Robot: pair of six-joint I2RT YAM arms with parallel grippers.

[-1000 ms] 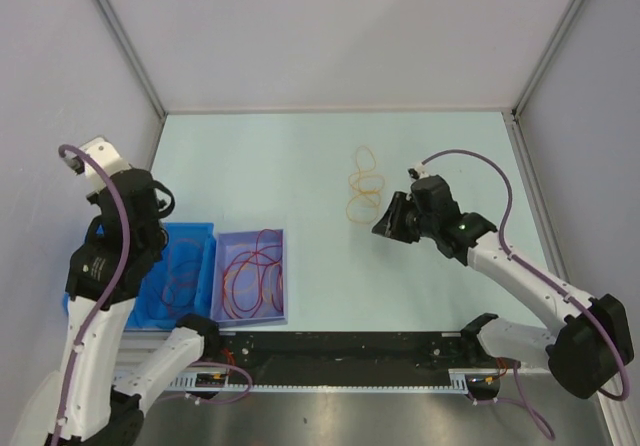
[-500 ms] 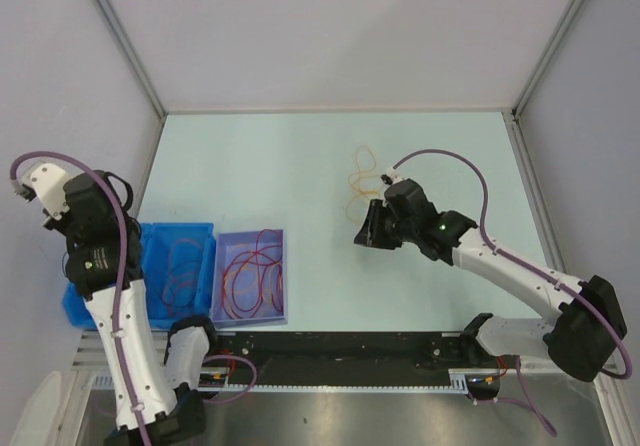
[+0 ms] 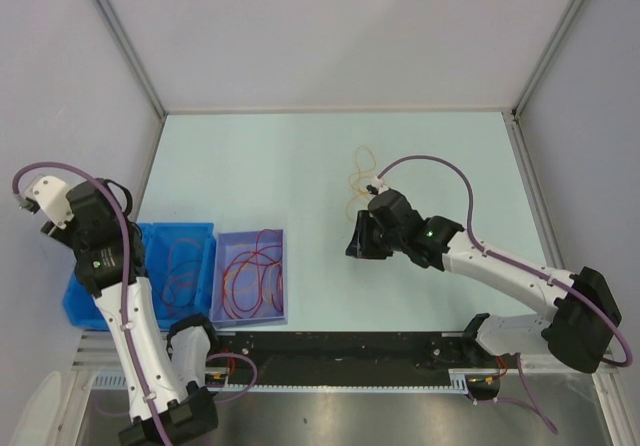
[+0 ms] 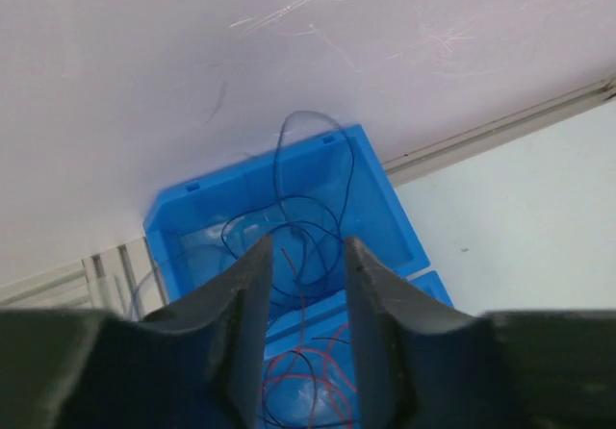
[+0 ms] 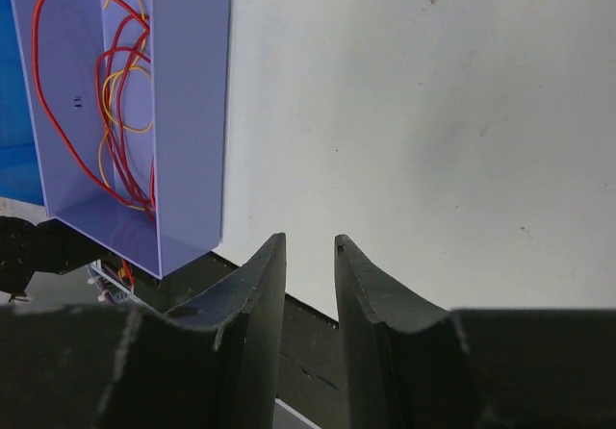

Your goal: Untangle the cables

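Top external, left arm [image 3: 118, 284] upright, right arm [image 3: 500, 264] outstretched near cables [image 3: 361, 180]

Three bins stand side by side at the near left of my table [image 3: 300, 166]. The left bin [image 3: 175, 228] is nearest the side wall, the other two are beside it, and cables [image 3: 250, 276] lie inside each. My left gripper [image 4: 306, 251] hangs above the left bin, and my right gripper [image 5: 310, 246] hovers over the table right of the bins, with a loose bunch of cables [image 3: 363, 154] just behind it.
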